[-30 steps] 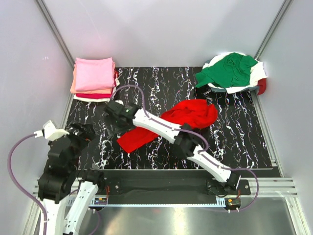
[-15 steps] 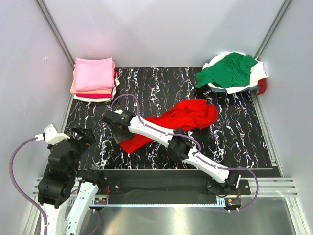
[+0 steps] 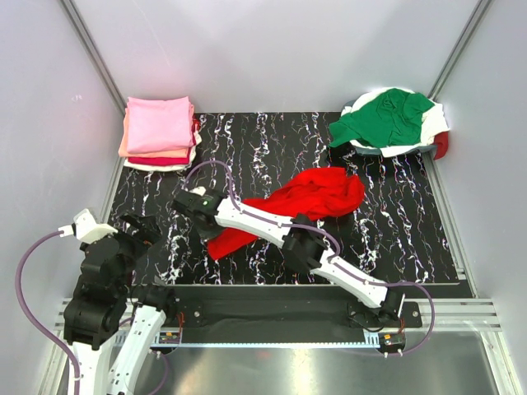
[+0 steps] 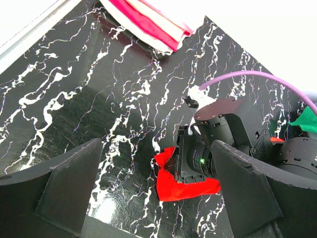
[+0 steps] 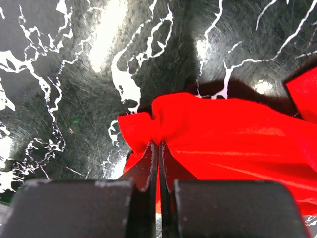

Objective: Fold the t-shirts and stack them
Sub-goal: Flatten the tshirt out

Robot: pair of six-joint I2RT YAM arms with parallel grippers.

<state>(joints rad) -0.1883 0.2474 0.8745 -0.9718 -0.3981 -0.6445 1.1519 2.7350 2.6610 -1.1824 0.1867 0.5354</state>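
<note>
A bright red t-shirt (image 3: 317, 196) lies crumpled and stretched across the middle of the black marbled mat (image 3: 395, 222). My right gripper (image 3: 207, 224) is at its near-left end. In the right wrist view the right gripper (image 5: 159, 151) is shut, pinching a fold of the red cloth (image 5: 233, 139). My left gripper (image 4: 158, 198) stands open over bare mat near the left edge, apart from the red corner (image 4: 184, 187). At the back left, folded t-shirts form a stack with the pink one (image 3: 158, 123) on top. A green t-shirt (image 3: 383, 115) drapes over a white one at the back right.
The green and white shirts sit in a grey basket (image 3: 394, 151) at the back right corner, with dark red cloth (image 3: 442, 145) hanging off its right side. White walls enclose the mat on three sides. A purple cable (image 4: 257, 77) loops above the right wrist.
My right gripper moved toward the near-left end of the red t-shirt and shut on a fold of it. The left arm drew back slightly toward its base and stayed open.
</note>
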